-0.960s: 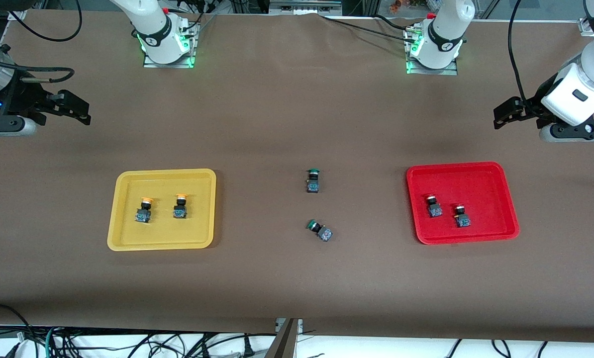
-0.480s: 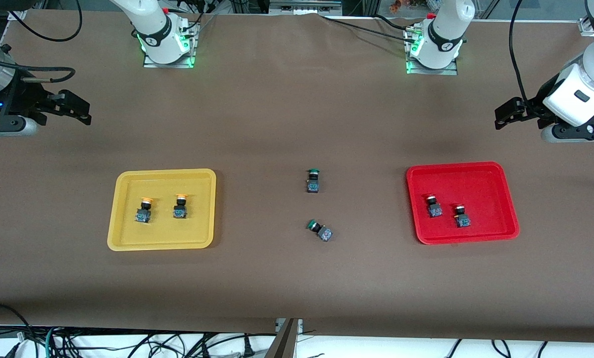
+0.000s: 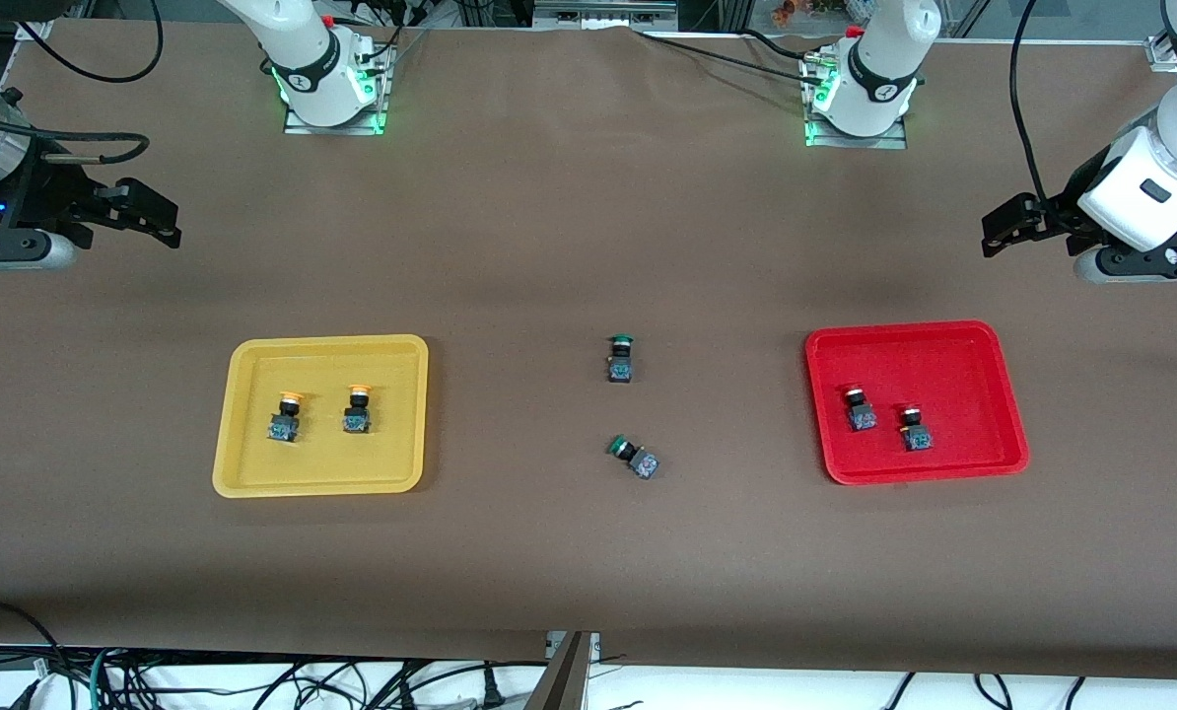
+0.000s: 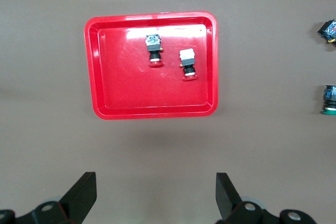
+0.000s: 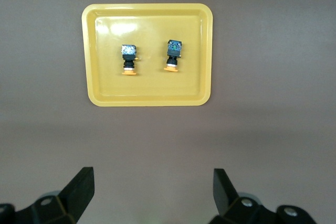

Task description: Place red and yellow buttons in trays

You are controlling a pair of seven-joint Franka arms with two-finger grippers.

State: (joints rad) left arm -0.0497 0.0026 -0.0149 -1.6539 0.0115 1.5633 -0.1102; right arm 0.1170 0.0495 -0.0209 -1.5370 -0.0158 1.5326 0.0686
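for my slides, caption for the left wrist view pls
Open left gripper above the table, red tray holding two red buttons.

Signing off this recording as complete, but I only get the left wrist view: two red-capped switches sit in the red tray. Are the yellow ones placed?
Observer: Yes. One orange-yellow-capped push-button switch and its twin lie inside the shallow yellow plastic tray.
Operator: A switch is cut off at my frame's edge. Cap colour?
Observer: Green. That green-capped switch lies on the brown table.
Operator: And the right claw?
Observer: The right claw is open and empty, over the table at the right arm's end.
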